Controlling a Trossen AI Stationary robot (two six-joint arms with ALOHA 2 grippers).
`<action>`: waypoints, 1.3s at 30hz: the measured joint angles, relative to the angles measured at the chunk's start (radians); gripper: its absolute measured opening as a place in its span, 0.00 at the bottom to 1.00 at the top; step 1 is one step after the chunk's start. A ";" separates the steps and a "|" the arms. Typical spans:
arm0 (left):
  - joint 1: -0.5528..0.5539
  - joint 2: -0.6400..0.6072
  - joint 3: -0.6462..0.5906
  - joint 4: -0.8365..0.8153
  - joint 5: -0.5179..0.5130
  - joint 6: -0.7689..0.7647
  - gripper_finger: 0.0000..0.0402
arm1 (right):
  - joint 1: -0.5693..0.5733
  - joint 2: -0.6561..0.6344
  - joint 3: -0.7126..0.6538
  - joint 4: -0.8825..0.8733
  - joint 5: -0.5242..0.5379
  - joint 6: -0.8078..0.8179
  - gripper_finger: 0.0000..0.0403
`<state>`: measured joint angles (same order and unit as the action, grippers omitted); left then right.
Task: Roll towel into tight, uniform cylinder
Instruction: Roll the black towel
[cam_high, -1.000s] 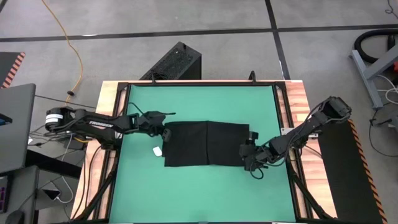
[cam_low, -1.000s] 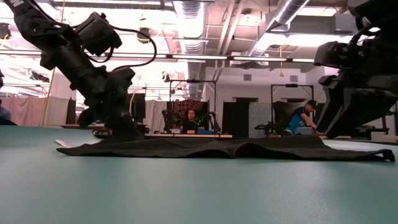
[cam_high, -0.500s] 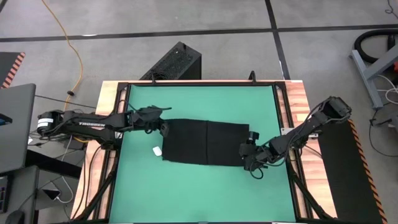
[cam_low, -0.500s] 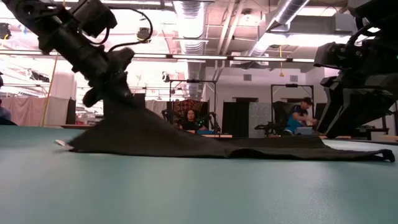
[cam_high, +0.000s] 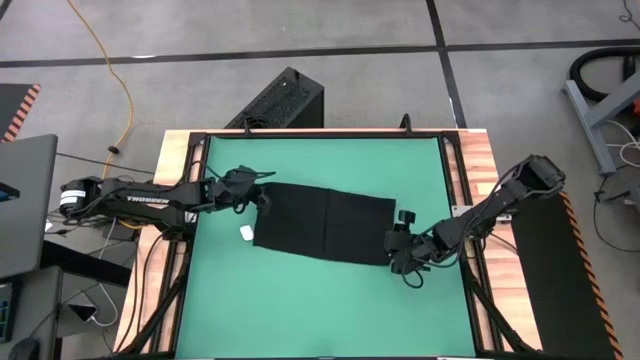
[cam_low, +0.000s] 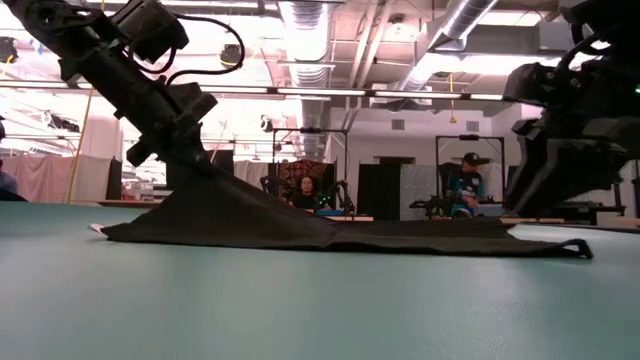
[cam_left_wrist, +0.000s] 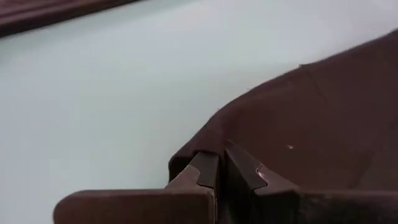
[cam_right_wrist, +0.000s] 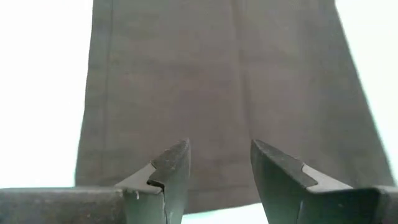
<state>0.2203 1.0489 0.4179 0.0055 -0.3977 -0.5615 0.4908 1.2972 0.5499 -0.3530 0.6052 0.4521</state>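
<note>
On the green mat (cam_high: 320, 300), left hand (cam_high: 262, 199) clamped on lifted towel (cam_high: 325, 224), right hand (cam_high: 398, 248) apart.

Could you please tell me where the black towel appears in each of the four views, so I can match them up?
High view: the towel lies mid-mat, between both arms.
Low view: a dark strip across the middle, raised into a peak at the picture's left.
Left wrist view: fills the right side.
Right wrist view: fills the centre.
Shared landmark: the left gripper, pinching the towel's corner.

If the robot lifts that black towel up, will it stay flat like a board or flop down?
Probably flop: where the left gripper pinches the towel, it drapes in a tent. It looks thin and light. Elsewhere it lies flat on the green mat, so it shouldn't roll away.
</note>
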 joint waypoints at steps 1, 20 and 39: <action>0.000 0.000 0.000 -0.001 -0.022 0.001 0.00 | 0.000 0.000 0.000 0.007 0.033 -0.016 0.48; 0.000 0.000 0.000 -0.004 -0.053 0.046 0.00 | -0.542 0.000 0.000 0.146 -0.119 -0.512 0.48; 0.000 0.000 0.000 -0.015 -0.053 0.065 0.00 | -0.803 0.000 0.000 0.151 -0.454 -0.671 0.48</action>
<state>0.2203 1.0489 0.4175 -0.0093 -0.4511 -0.4969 -0.3120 1.2976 0.5495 -0.2019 0.1508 -0.2189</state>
